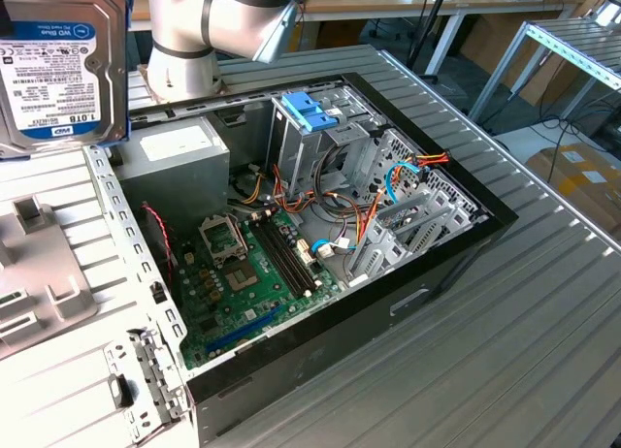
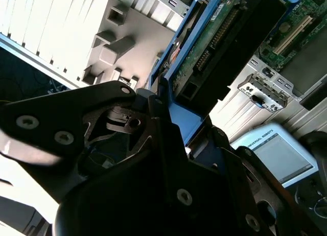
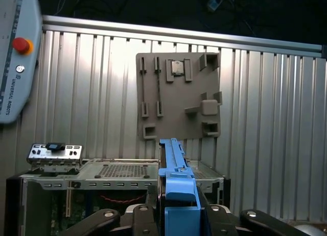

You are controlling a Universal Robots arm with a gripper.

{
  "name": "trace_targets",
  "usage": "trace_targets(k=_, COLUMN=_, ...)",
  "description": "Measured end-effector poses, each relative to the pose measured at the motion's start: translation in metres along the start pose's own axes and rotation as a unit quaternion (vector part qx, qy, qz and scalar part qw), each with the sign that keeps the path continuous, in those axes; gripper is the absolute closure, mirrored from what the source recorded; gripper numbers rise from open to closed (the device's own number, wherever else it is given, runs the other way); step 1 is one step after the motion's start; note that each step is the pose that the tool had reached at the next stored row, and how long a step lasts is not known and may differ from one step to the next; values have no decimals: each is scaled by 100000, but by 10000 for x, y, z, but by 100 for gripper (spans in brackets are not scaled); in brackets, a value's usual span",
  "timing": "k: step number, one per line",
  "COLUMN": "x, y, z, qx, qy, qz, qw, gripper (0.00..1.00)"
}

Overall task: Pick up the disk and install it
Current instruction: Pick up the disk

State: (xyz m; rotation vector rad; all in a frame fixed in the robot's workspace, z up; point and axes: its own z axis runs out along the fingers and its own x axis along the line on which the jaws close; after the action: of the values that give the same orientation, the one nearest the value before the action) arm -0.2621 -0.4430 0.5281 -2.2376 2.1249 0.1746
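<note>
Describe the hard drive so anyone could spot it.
Find the open computer case on the table. To the exterior view's left of it, raised, the tool holds the disk. Unlike the blue bracket on the drive cage, it carries a white label.

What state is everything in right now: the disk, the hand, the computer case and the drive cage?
disk, held up in the air, clamped at one end, not yet installed.
hand, shut on the disk.
computer case, lying on its side, side panel off, insides exposed.
drive cage, standing inside the case, blue bracket on top.
</note>
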Motion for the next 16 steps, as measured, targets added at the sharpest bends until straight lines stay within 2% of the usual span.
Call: trace_targets(k=16, x=77, y=-52, z=-4, qx=-5, qy=2, qz=0, qw=100000, gripper=63)
